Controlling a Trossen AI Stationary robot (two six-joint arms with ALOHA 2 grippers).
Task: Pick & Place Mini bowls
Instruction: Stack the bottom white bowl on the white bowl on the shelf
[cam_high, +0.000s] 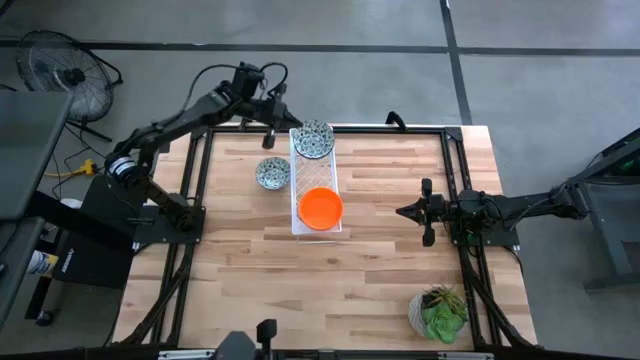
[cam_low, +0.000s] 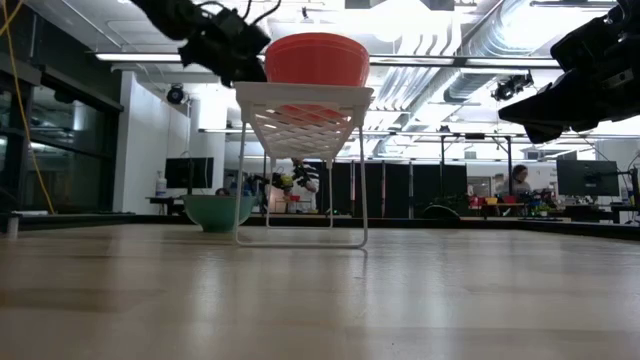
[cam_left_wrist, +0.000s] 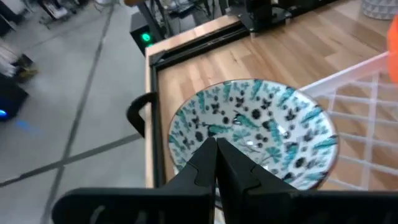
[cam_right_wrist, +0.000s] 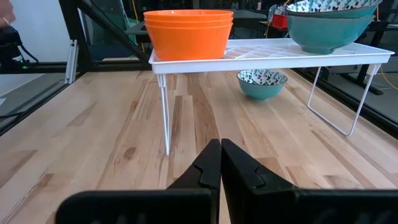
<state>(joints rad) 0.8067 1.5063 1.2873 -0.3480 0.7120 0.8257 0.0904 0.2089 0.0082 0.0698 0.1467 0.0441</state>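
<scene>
A stack of orange-red mini bowls (cam_high: 320, 207) (cam_right_wrist: 188, 34) sits on the near end of a raised white lattice tray (cam_high: 303, 172) (cam_right_wrist: 273, 51). Patterned grey-green mini bowls (cam_high: 313, 138) (cam_left_wrist: 255, 127) (cam_right_wrist: 326, 22) sit on its far end. One more patterned bowl (cam_high: 272, 173) (cam_right_wrist: 261, 83) rests on the table left of the tray. My left gripper (cam_high: 269, 132) (cam_left_wrist: 216, 152) is shut, raised just left of the far patterned bowls, its tips meeting their rim in the high view. My right gripper (cam_high: 403, 211) (cam_right_wrist: 220, 152) is shut, waiting right of the tray.
The tray stands on thin wire legs (cam_right_wrist: 165, 112) above the wooden table (cam_high: 350, 290). A pale pot with a green plant (cam_high: 438, 312) stands at the table's near right corner. A black frame rail (cam_left_wrist: 152, 118) runs along the table's far-left edge.
</scene>
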